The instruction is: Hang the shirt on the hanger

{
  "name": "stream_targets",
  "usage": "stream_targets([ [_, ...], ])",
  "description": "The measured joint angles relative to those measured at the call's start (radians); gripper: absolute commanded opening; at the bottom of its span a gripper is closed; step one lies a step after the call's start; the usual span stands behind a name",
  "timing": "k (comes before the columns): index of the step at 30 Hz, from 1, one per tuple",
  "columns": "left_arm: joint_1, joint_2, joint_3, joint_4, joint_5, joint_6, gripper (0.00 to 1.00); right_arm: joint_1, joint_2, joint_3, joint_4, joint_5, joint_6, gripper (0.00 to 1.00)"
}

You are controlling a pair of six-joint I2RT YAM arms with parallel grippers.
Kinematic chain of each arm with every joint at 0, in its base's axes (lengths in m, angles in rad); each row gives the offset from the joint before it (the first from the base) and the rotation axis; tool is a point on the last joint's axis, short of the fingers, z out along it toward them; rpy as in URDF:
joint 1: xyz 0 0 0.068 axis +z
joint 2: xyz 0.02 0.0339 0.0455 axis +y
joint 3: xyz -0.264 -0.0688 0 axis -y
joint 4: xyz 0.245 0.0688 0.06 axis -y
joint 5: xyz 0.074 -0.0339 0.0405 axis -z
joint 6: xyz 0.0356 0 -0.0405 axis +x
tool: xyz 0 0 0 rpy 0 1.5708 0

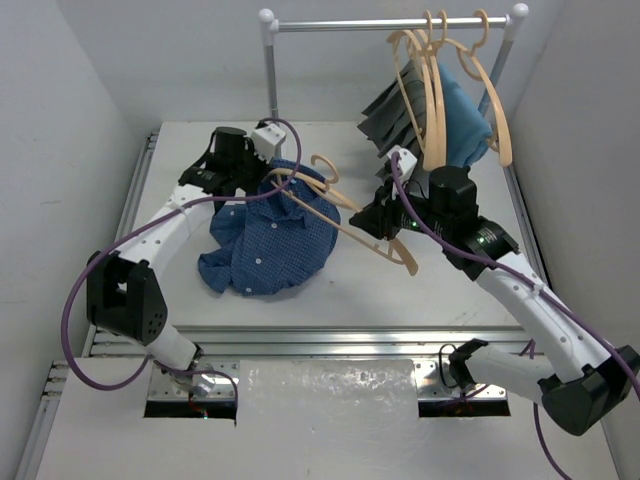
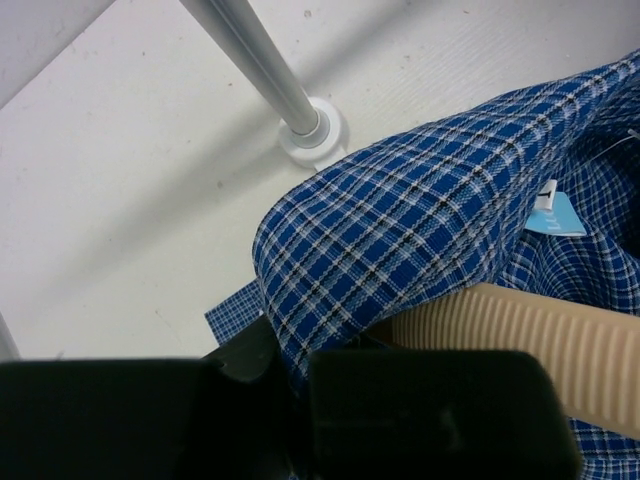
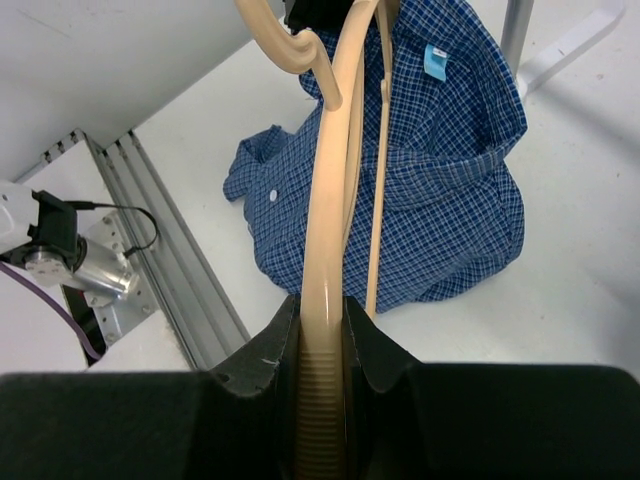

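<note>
Left gripper (image 1: 268,172) pinched tight on shirt (image 1: 268,240) at the collar, fabric lifted there. Rest of shirt heaped on table (image 1: 450,290), left of centre. Hanger (image 1: 345,210) slants across mid-table, left end against the collar. Right gripper (image 1: 385,222) clamped on hanger's right arm. Rack (image 1: 400,22) rear right.

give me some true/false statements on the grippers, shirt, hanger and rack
1. The right gripper clamps the hanger by one arm. True.
2. The shirt lies spread flat. False: it is bunched, with its top held up off the table.
3. The left gripper hangs open above the shirt. False: it is shut on the shirt's fabric.
4. Spare hangers hang from the rail. True.
</note>
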State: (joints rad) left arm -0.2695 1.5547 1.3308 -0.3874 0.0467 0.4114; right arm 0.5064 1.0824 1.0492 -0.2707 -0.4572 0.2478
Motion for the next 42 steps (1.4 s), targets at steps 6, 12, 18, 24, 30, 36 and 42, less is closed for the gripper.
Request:
stream_targets([
  [6, 0.0, -0.01, 0.017, -0.01, 0.027, -0.002, 0.0, 0.0, 0.047, -0.011, 0.071, 0.016, 0.038, 0.0],
  [12, 0.001, -0.021, 0.076, -0.066, 0.063, -0.008, 0.0, 0.003, 0.196, -0.009, 0.189, 0.006, 0.092, 0.0],
  [18, -0.001, -0.055, 0.105, -0.125, 0.203, -0.023, 0.0, 0.007, 0.269, -0.009, 0.319, -0.031, 0.134, 0.0],
  [24, -0.028, -0.132, 0.118, -0.186, 0.357, -0.023, 0.02, 0.007, 0.338, -0.005, 0.442, -0.085, 0.15, 0.0],
  [30, -0.106, -0.174, 0.156, -0.274, 0.417, 0.011, 0.21, 0.007, 0.384, -0.005, 0.538, -0.145, 0.16, 0.0],
  [36, -0.131, -0.211, 0.143, -0.424, 0.446, 0.132, 0.84, -0.001, 0.383, -0.1, 0.671, -0.183, 0.152, 0.0],
  [42, -0.131, -0.308, 0.127, -0.537, 0.365, 0.224, 0.86, -0.025, 0.397, -0.201, 0.791, -0.235, 0.157, 0.0],
])
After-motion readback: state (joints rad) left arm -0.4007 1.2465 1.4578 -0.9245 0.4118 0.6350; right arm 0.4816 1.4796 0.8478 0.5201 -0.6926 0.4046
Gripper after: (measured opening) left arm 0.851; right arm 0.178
